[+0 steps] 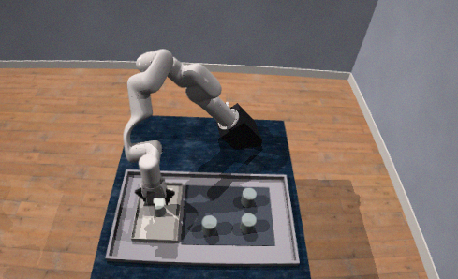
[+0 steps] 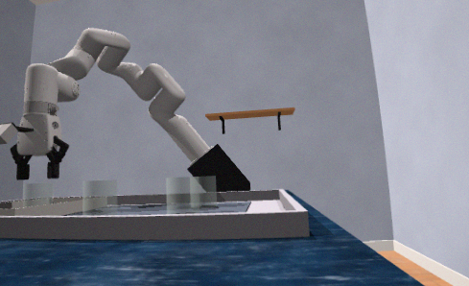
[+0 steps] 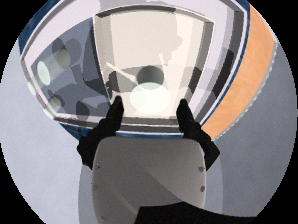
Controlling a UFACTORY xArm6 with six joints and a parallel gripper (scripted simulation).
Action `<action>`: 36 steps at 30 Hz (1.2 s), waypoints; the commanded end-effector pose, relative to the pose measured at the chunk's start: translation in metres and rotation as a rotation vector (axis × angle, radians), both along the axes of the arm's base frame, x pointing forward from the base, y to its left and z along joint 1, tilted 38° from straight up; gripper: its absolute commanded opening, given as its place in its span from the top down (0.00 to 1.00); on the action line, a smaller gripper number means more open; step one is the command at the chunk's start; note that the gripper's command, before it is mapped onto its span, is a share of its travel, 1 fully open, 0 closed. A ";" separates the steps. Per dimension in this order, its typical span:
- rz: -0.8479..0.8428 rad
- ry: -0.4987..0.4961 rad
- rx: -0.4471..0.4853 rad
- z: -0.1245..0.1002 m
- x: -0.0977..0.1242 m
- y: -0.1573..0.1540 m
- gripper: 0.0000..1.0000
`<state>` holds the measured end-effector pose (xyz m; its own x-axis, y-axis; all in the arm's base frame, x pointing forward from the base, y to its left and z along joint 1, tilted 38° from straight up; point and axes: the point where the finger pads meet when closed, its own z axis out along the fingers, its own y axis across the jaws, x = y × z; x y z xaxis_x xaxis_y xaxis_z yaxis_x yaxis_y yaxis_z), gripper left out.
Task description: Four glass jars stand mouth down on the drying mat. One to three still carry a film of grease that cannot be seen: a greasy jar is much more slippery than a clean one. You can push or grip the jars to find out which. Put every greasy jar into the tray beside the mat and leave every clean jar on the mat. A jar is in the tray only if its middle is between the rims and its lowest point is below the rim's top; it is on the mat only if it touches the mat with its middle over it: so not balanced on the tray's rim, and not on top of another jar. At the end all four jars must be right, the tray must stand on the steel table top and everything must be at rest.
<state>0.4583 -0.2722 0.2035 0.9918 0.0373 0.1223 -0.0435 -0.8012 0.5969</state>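
Top: one jar (image 1: 159,209) (image 2: 38,193) (image 3: 150,98) placed in tray (image 1: 155,241) (image 3: 154,8); three left on mat (image 1: 228,241) (image 3: 80,89), their grease undetermined.
Exterior: claw (image 1: 155,202) (image 2: 37,172) (image 3: 150,103) raised above the trayed jar.
Wrist: claw spread wide, nothing gripped.

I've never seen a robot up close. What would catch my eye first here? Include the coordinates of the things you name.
Most likely the big white jointed arm (image 1: 159,70) (image 2: 107,43), arching from a black block (image 1: 242,128) (image 2: 221,170) and ending in black jaws (image 2: 38,172), standing open above a jar (image 1: 159,208) (image 2: 38,194) (image 3: 150,97) in the pale tray (image 1: 156,241) (image 3: 150,37). Next, perhaps, the three other pale glass jars on the dark mat (image 1: 229,206) beside it, and the wooden shelf (image 2: 249,114) on the wall behind.
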 end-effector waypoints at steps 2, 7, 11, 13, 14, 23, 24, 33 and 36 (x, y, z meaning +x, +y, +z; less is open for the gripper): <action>0.000 -0.002 -0.001 0.018 -0.002 0.013 0.00; 0.000 -0.002 -0.001 0.033 -0.005 0.024 0.00; 0.000 -0.002 -0.001 0.046 -0.006 0.033 0.00; 0.000 -0.002 -0.001 0.049 -0.007 0.036 0.00; 0.000 -0.002 -0.001 0.049 -0.007 0.036 0.00; 0.000 -0.002 -0.001 0.049 -0.007 0.036 0.00; 0.000 -0.002 -0.001 0.049 -0.007 0.036 0.00; 0.000 -0.002 -0.001 0.030 0.000 0.062 0.00; 0.000 -0.002 -0.001 0.025 0.002 0.068 0.00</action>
<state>0.4540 -0.2222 0.2401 0.9920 0.0377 0.1205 -0.0420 -0.8016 0.5964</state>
